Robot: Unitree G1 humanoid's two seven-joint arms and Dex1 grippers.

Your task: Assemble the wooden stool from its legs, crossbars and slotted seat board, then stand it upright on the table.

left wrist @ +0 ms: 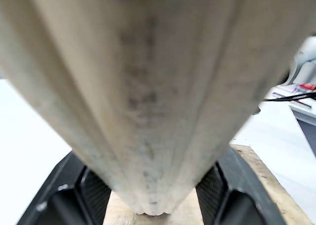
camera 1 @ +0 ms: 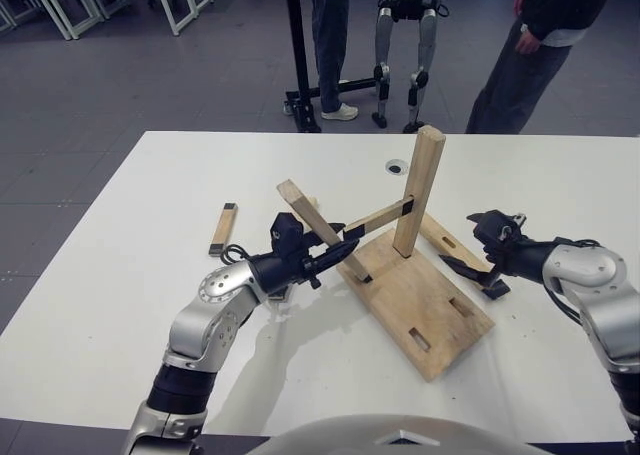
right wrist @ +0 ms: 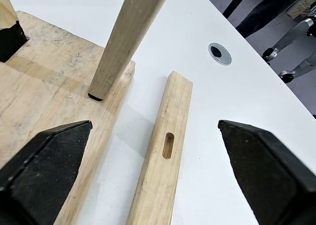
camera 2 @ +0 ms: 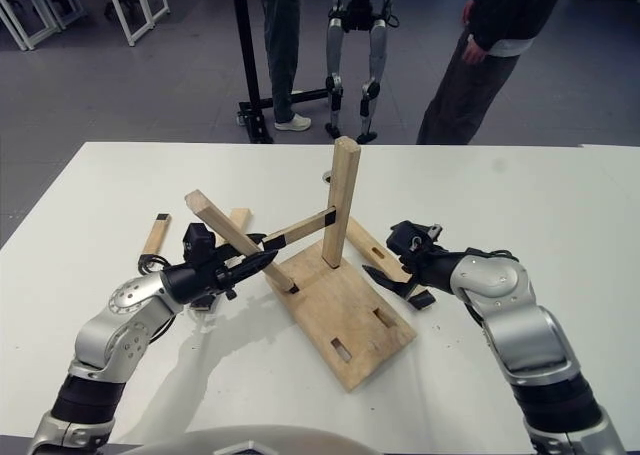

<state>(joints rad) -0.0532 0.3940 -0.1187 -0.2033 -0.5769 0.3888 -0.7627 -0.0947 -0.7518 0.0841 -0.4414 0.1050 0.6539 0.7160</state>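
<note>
The left jaws are pinched on a tilted leg (camera 1: 305, 212), their black pads (left wrist: 96, 198) pressed against its 2 sides; that leg slants up and away from the jaws, and its lower end meets the slotted seat board (camera 1: 430, 315) just ahead of them; the board lies on the white bench (camera 1: 120, 275) between the 2 sets of jaws, with open slots showing on the end nearer the robot; 1 upright leg (camera 1: 420, 190) stands in the board's far end, beyond and between both jaws; a crossbar (camera 1: 378, 217) with dark ends juts from that upright leg toward the tilted leg, just past the tips of the left jaws; the right jaws are spread wide and grip nothing, hanging over a loose leg (right wrist: 165, 151) that lies flat on the bench just beside the board's edge, its oval slot facing up between the 2 open tips; a short wooden piece (camera 1: 223, 228) with a dark end lies on the bench outboard of the left jaws, apart from the board; a round cable hole (camera 1: 397, 166) sits in the bench well beyond the upright leg.
</note>
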